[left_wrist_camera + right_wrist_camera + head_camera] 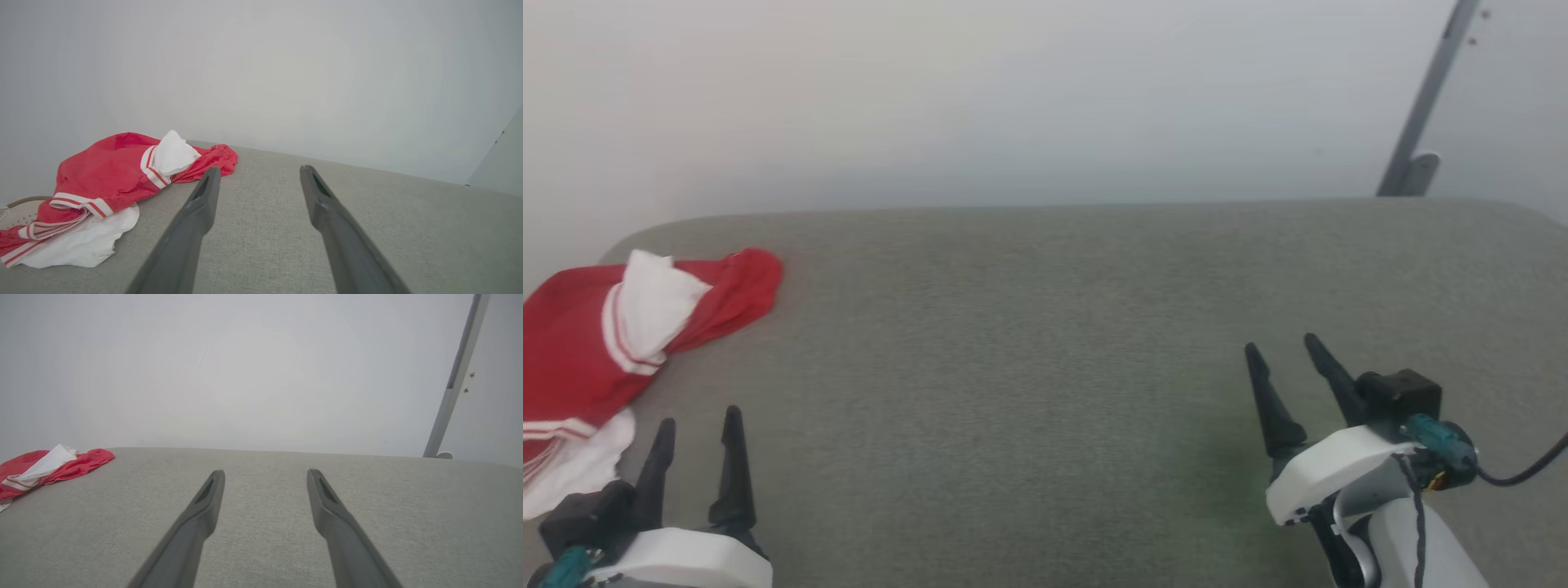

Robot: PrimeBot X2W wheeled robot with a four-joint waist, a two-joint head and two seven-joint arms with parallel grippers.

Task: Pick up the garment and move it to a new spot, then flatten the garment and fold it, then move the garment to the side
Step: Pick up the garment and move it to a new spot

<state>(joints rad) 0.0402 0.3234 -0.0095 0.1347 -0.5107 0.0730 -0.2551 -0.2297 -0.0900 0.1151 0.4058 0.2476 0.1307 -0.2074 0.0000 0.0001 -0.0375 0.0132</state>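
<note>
Where the grey fabric-covered surface (1045, 367) reaches its left edge, one garment (572, 351) lies crumpled in a heap. It is a red jersey with one white sleeve (645, 314) folded over the top, the cuff edged in red-and-white stripes, and a second white patch (580, 469) spills out at the near end beside more striped trim; any lettering is hidden in the folds. Just to the right of that near patch, the left gripper (700, 416) sits at the bottom of the head view, its two dark fingers spread apart with nothing between them, just beside the cloth. Its own wrist camera shows the heap off to the left of the left finger (204, 204), with the red end of the jersey reaching about level with that fingertip. The wide middle of the surface lies between the two grippers. Further right, the right gripper (1280, 342) hovers over the fabric, well apart from the garment, its two fingers likewise parted and holding nothing, and one dark cable (1527, 469) trails from its wrist toward the right edge. Behind the surface stands a plain pale wall (1013, 98), and at the far right one grey metal pole (1429, 90) rises at a slant
</note>
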